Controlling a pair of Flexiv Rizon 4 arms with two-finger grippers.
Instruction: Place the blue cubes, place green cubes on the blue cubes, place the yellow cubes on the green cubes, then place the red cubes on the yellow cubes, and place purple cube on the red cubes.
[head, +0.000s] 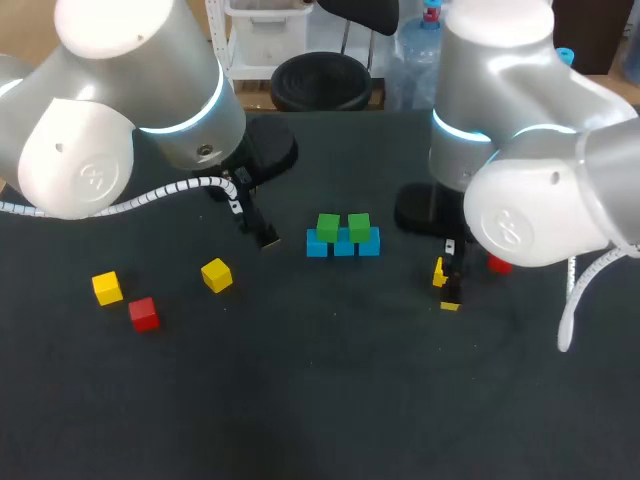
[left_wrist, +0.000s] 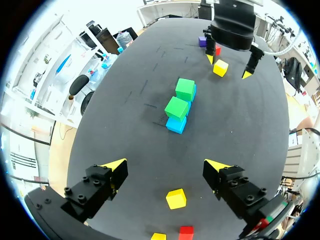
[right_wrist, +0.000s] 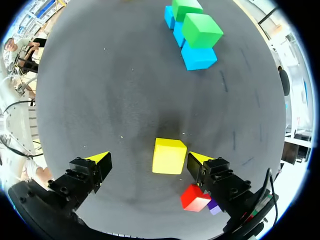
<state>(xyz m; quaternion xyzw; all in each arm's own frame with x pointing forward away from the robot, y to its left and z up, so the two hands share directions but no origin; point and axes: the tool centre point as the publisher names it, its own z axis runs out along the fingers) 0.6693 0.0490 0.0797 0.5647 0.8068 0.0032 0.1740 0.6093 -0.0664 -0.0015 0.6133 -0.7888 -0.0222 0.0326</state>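
Three blue cubes stand in a row at the table's middle, with two green cubes on top of them. My right gripper is open and low over the table, straddling a yellow cube that sits close to one finger. A red cube and a purple cube lie just right of that finger. My left gripper hangs open and empty, left of the stack. Beneath it lies another yellow cube. At the left lie a further yellow cube and a red cube.
The dark table is bare along its front half. My right gripper is right of the stack, and my left gripper stands a little to its left. Both arms reach in from the sides.
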